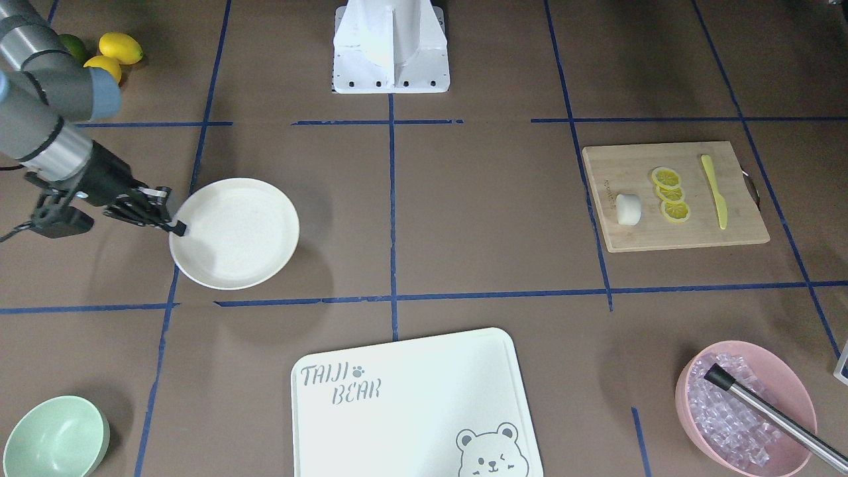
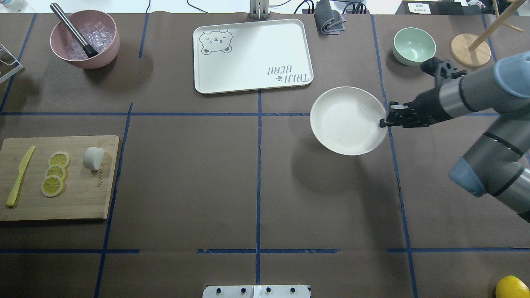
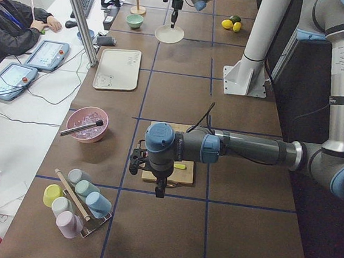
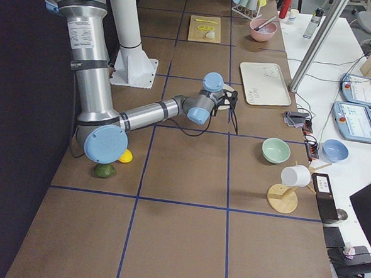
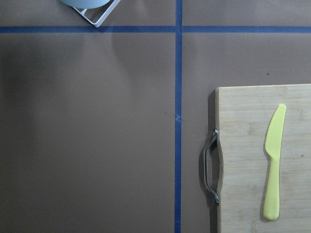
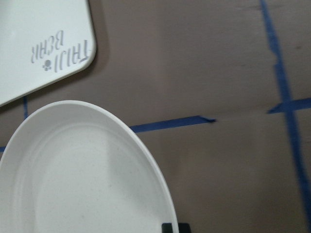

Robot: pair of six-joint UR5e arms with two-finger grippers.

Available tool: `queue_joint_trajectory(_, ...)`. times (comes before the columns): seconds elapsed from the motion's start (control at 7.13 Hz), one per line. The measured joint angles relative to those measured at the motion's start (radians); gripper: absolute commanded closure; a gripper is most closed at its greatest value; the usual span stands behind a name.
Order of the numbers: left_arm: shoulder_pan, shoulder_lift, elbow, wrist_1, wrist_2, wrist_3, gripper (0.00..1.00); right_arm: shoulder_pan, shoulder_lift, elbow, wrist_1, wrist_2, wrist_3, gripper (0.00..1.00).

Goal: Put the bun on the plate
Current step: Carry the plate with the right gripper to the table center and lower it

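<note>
On the wooden board (image 2: 83, 198) overhead, unseen by both wrist cameras, lies the bun (image 2: 93, 158), well apart from the right gripper (image 2: 383, 123) clamping the plate (image 2: 343, 124) rim; the left gripper (image 3: 158, 193) cannot be judged.

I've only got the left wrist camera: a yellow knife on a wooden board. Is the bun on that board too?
Observer: Yes. The small white rounded bun lies on that bamboo cutting board, beside three yellow lemon slices.
Operator: And the plate?
Observer: The round cream-white plate is across the table, empty, its rim pinched by the right pincer.
Operator: Is it resting flat?
Observer: It seems raised; its shadow falls offset on the brown table.
</note>
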Motion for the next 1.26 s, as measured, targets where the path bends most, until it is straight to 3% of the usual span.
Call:
queue_joint_trajectory(0.28,0.0,-0.001,0.0,-0.003,0.0,0.0,0.0,-0.158,0.164,-0.005,-0.176,-0.168,0.09,0.98)
queue_joint_trajectory(0.56,0.0,-0.001,-0.001,-0.007,0.0,0.0,0.0,-0.29,0.227,-0.026,-0.237,-0.316,0.159,0.95)
queue_joint_trajectory(0.7,0.0,-0.001,-0.001,-0.008,0.0,0.0,0.0,-0.341,0.255,-0.051,-0.243,-0.371,0.213,0.62)
queue_joint_trajectory(0.84,0.0,-0.001,-0.001,-0.008,0.0,0.0,0.0,-0.378,0.269,-0.067,-0.245,-0.417,0.244,0.01)
queue_joint_trajectory(1.26,0.0,-0.002,0.0,-0.008,0.0,0.0,0.0,-0.398,0.274,-0.076,-0.298,-0.476,0.281,0.0)
